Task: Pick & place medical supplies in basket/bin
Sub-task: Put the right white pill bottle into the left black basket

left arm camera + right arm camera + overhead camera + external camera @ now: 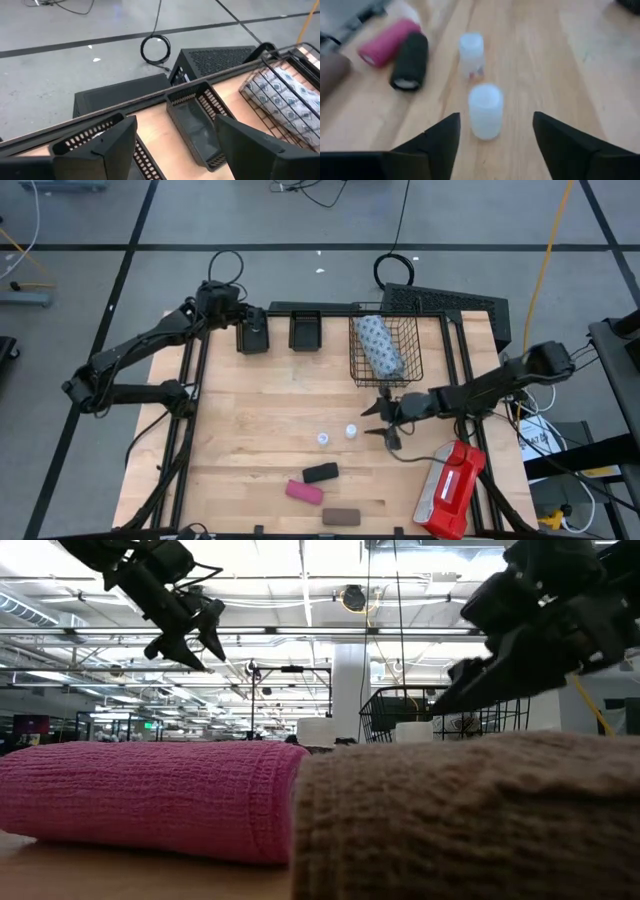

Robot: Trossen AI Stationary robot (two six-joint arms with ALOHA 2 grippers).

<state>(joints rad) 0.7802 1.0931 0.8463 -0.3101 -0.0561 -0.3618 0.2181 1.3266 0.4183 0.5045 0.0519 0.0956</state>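
Note:
My right gripper (371,423) (496,119) is open and low over the table. One white vial (485,110) (351,431) stands upright just ahead of its fingers, untouched. A second vial (471,52) (323,439) stands beyond it. The black block (320,473), pink block (304,491) and brown block (341,517) lie near the near edge. The dotted pack (380,346) (280,90) lies inside the wire basket (408,330). My left gripper (252,328) (177,124) hangs open over the left black tray (253,340) (95,136), beside the second tray (305,330) (196,125).
The red-and-white case (450,490) lies on the table's near right corner, close to my right arm, on its near side. The low view is filled by the pink block (150,795) and brown block (470,810). Bare wood lies at the table's middle and left.

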